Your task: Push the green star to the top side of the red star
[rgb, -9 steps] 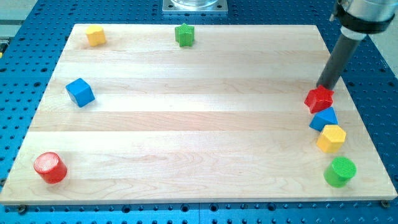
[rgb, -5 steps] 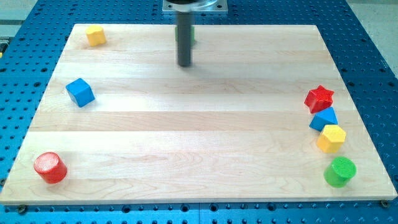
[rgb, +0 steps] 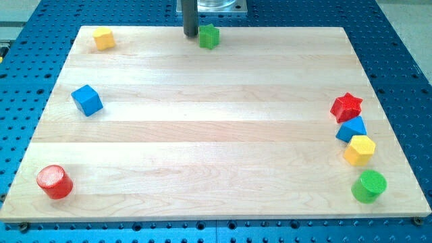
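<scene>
Red cylinder (rgb: 54, 181) sits nearest, at the bottom left corner of the wooden board (rgb: 202, 142), with a green cylinder (rgb: 369, 185) opposite it at the bottom right. Above the green cylinder a yellow hexagonal block (rgb: 360, 149), a blue block (rgb: 351, 128) of unclear shape and the red star (rgb: 347, 106) run in a close column up the view's right edge; the yellow and blue blocks look to be touching. A blue cube (rgb: 87, 100) lies alone at mid-left. At the far edge, a yellow block (rgb: 104, 38) occupies the top left corner. The green star (rgb: 209, 36) rests near the top middle, well apart from the red star. The arm carries no claw, only a rod holding nothing; the tip (rgb: 192, 36) stands just beside the green star, on its left.
</scene>
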